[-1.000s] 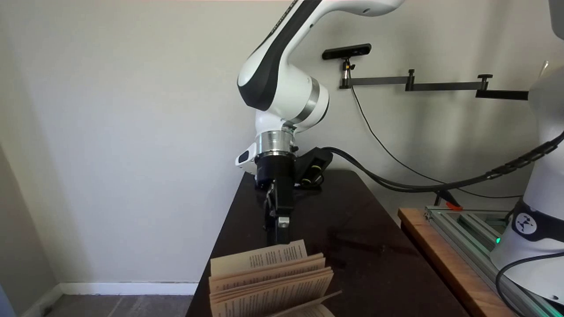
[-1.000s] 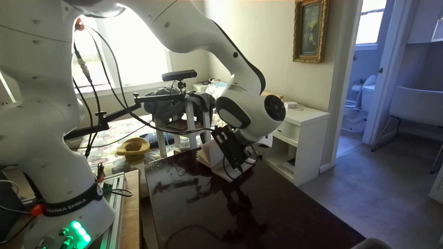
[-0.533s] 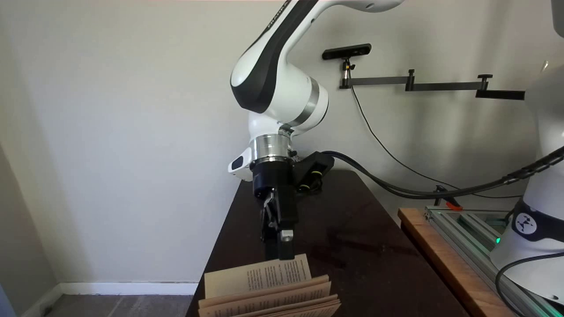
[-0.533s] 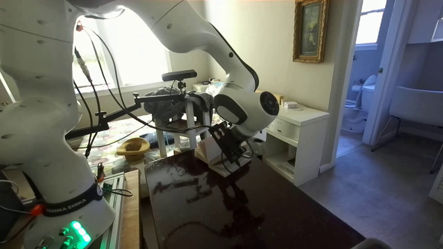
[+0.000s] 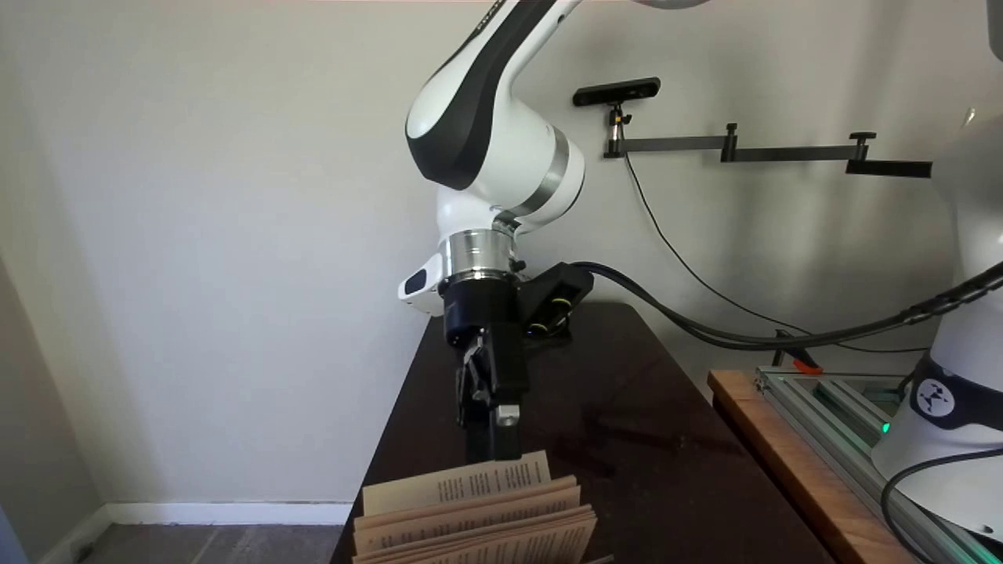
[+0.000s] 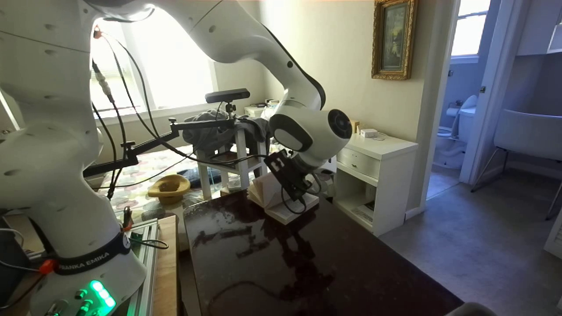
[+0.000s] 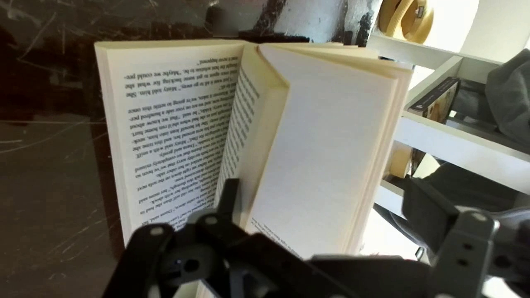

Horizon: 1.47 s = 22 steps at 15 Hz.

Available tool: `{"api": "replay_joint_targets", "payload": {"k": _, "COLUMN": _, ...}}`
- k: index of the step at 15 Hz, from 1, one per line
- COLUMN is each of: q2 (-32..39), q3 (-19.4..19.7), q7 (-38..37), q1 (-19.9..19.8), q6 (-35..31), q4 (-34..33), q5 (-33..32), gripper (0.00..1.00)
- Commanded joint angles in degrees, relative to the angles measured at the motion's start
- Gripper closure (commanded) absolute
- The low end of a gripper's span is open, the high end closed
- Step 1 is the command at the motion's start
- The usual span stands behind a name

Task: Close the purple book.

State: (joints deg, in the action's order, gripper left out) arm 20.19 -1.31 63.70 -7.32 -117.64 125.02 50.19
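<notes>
The purple book lies open on the dark table; its tan pages show in both exterior views (image 5: 470, 521) (image 6: 274, 195) and its cover does not show clearly. In the wrist view its printed half (image 7: 178, 124) lies flat at left, and a thick stack of pages (image 7: 323, 136) stands raised at right. My gripper (image 7: 325, 186) is open, its fingers wide apart on either side of the raised pages. One finger (image 7: 228, 198) is at the fold by the printed half; the other (image 7: 428, 203) is beyond the outer page edge. In an exterior view the gripper (image 5: 492, 454) points down at the pages; contact cannot be told.
The dark table (image 6: 263, 267) reaches toward the robot base. A white stand (image 6: 241, 153) with dark cloth is close behind the book. A camera on a jointed arm (image 6: 197, 125) extends near the robot arm. A white cabinet (image 6: 382, 175) stands past the table's far side.
My gripper has shifted toward the white stand and risen slightly. The book has slid a little away from the robot's side of the table, toward the white stand.
</notes>
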Motion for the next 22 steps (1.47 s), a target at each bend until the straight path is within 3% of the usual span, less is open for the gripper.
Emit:
{"api": "replay_joint_targets", "payload": {"k": 1, "q2": -1.32, "q3": 0.06, "q7": -1.44, "q1": 1.56, "q6": 1.15, "q4": -0.11, "q5": -2.13, "gripper": 0.0}}
{"api": "replay_joint_targets", "payload": {"k": 10, "q2": -1.09, "q3": -1.41, "q7": -2.8, "q1": 5.38, "q6": -0.17, "q4": -0.83, "q5": -5.73, "gripper": 0.0}}
{"api": "replay_joint_targets", "payload": {"k": 22, "q2": 1.02, "q3": -5.22, "q7": -5.81, "q1": 9.5, "q6": -7.08, "q4": 0.05, "q5": -16.59, "gripper": 0.0}}
